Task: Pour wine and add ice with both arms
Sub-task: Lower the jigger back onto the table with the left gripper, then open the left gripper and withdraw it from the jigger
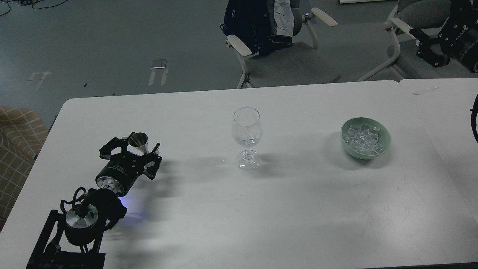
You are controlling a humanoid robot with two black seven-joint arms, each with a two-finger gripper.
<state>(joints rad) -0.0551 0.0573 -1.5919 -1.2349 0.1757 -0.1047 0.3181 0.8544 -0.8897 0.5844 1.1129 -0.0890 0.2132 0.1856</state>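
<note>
A clear wine glass (246,127) stands upright at the table's middle, with a little clear wine (247,141) at the bottom of its bowl. A pale green bowl (386,144) at the right holds several clear ice cubes (363,137). A small metal cone-shaped cup (138,139) stands on the table at the left. My left gripper (137,146) is open, with its fingers spread on either side of the cup and apart from it. My right gripper is in view at the top right.
The white table (283,209) meets a second table (444,101) at the right. Beyond the far edge stand a grey chair (287,63) draped with a jacket and another chair (407,33) with my right gripper in front of it. A dark part (475,119) shows at the right edge.
</note>
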